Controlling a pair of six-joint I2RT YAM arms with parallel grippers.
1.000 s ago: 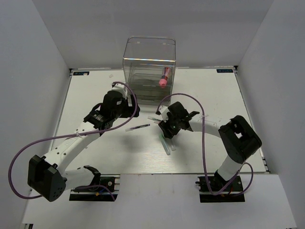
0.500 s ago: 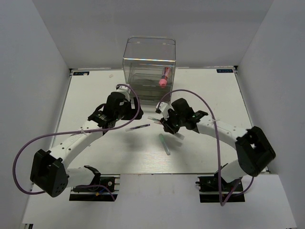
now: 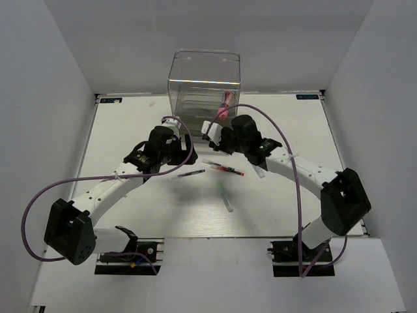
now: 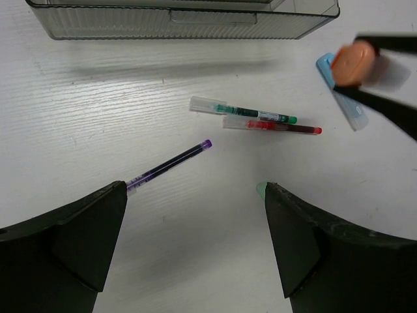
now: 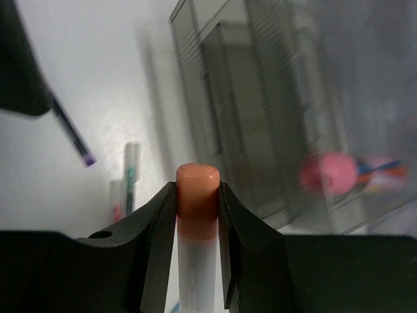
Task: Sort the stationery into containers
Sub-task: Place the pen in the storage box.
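The clear organizer (image 3: pixel 204 81) stands at the back of the table, with a pink marker (image 3: pixel 225 108) in its top bin. My right gripper (image 3: pixel 218 137) is raised just in front of it, shut on an orange-capped marker (image 5: pixel 197 195) held cap-forward. The organizer's drawers (image 5: pixel 260 117) fill the right part of the right wrist view. My left gripper (image 3: pixel 184 156) is open and empty over the table (image 4: pixel 195 195). A purple pen (image 4: pixel 171 165) lies by its left finger and a green marker's tip (image 4: pixel 260 189) by its right. A green pen (image 4: pixel 242 111) and a red pen (image 4: pixel 270 126) lie side by side ahead.
A light-blue marker (image 4: pixel 345 98) shows below the right gripper's fingers in the left wrist view. The green marker (image 3: pixel 225 197) lies near the front middle of the table. The organizer's bottom drawer (image 4: pixel 182 23) faces the left gripper. White walls surround the table.
My right gripper has risen from the table and moved back and left toward the organizer with the orange-capped marker. My left gripper has shifted slightly to the right.
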